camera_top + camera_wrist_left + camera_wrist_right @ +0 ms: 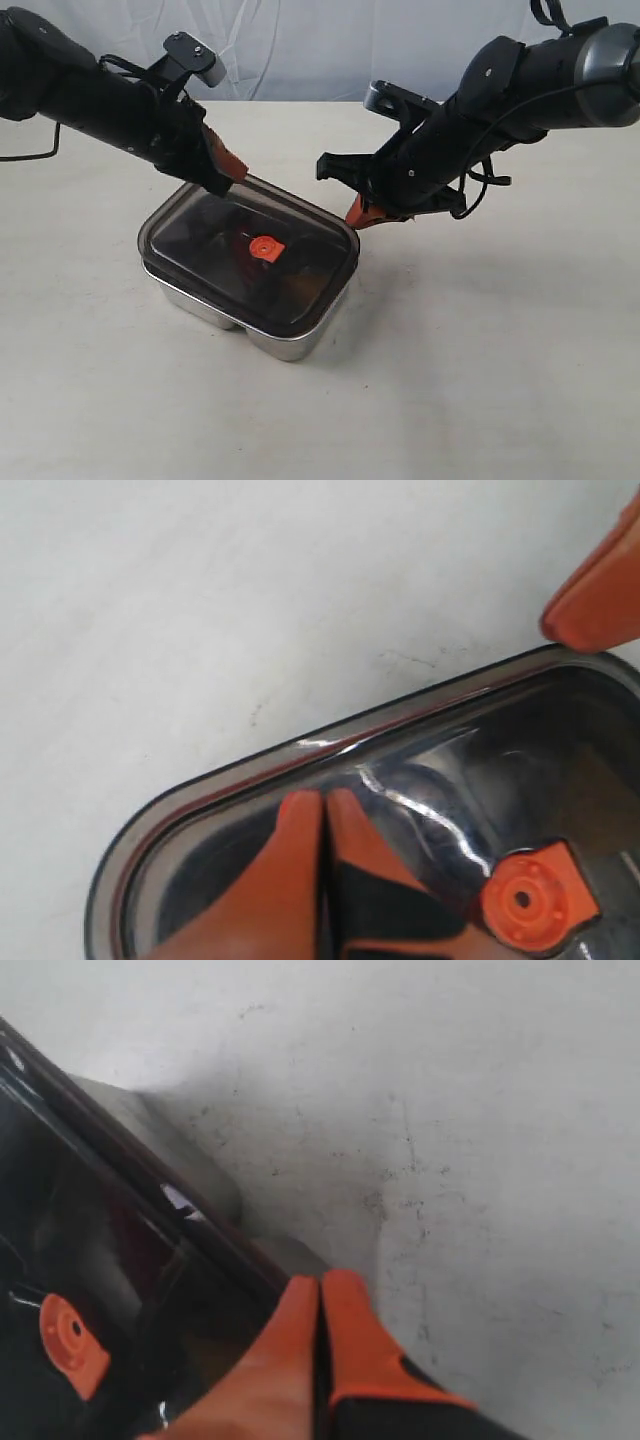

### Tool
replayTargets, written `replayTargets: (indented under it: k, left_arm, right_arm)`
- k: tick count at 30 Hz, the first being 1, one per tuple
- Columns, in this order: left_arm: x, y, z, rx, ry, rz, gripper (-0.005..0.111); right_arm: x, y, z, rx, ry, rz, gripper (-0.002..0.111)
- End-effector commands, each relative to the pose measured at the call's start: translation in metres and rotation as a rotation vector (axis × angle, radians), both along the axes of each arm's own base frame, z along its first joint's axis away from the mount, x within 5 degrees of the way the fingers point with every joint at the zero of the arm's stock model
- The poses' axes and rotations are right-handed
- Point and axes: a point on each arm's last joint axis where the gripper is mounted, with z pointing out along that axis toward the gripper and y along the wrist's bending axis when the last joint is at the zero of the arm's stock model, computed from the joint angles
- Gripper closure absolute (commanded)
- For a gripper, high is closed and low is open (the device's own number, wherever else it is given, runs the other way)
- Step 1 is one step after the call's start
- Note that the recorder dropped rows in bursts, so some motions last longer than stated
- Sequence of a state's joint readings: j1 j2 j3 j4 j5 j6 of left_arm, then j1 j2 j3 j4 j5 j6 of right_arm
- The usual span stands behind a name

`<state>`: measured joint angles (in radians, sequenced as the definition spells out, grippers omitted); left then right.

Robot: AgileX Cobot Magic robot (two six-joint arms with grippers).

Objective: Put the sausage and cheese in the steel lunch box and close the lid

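— Grippers first: how do they stand?

— The left gripper [322, 800] has its orange fingers pressed together, nothing between them, tips down on the dark lid [200, 240] near its upper-left edge in the exterior view. The right gripper [320, 1282] is closed the same way, empty, its tips at the lid's right-hand corner; whether they rest on the rim or just beside it, I cannot tell.

— And the lid itself?

— It lies over the steel lunch box [280, 345], left of centre in the exterior view, with its orange valve [266, 247] facing up in the middle. The shiny tray shows below it along the lower edge.

— Sausage and cheese?

— The lid is too dark to make them out; only murky shapes show beneath it.

— Around the box?

— Pale table [480, 380] on every side, with both black arms slanting down from the upper corners.
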<state>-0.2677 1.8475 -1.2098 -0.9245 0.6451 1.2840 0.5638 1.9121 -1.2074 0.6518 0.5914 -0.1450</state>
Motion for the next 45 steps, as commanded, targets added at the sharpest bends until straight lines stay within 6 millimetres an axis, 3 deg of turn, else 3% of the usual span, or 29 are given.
replayTargets:
  k: [1, 11, 29, 31, 35, 37, 45]
  left_arm:
    - [0.008, 0.007, -0.006, 0.031, -0.030, 0.071, 0.106]
    - [0.015, 0.007, -0.031, 0.057, 0.005, 0.101, 0.106]
    - [0.018, 0.008, -0.032, 0.055, -0.012, 0.131, 0.106]
    - [0.021, 0.014, -0.030, 0.055, -0.025, 0.156, 0.106]
    - [0.032, 0.049, -0.020, -0.001, -0.027, 0.294, 0.106]
    - [0.033, 0.057, -0.021, -0.021, -0.004, 0.312, 0.106]
    - [0.029, 0.050, -0.025, -0.037, 0.046, 0.265, 0.106]
  right_arm:
    - [0.007, 0.000, 0.003, 0.016, -0.062, -0.031, 0.108]
    - [0.003, 0.001, 0.003, 0.021, -0.026, 0.001, 0.108]
    - [-0.010, 0.001, 0.001, 0.000, 0.059, 0.128, 0.108]
    - [-0.011, 0.001, 0.001, 0.001, 0.066, 0.141, 0.108]
    - [-0.011, 0.001, 0.001, 0.000, 0.062, 0.148, 0.108]
    - [-0.011, 0.001, 0.001, 0.000, 0.059, 0.152, 0.108]
    - [-0.012, 0.003, 0.002, 0.021, 0.069, 0.152, 0.108]
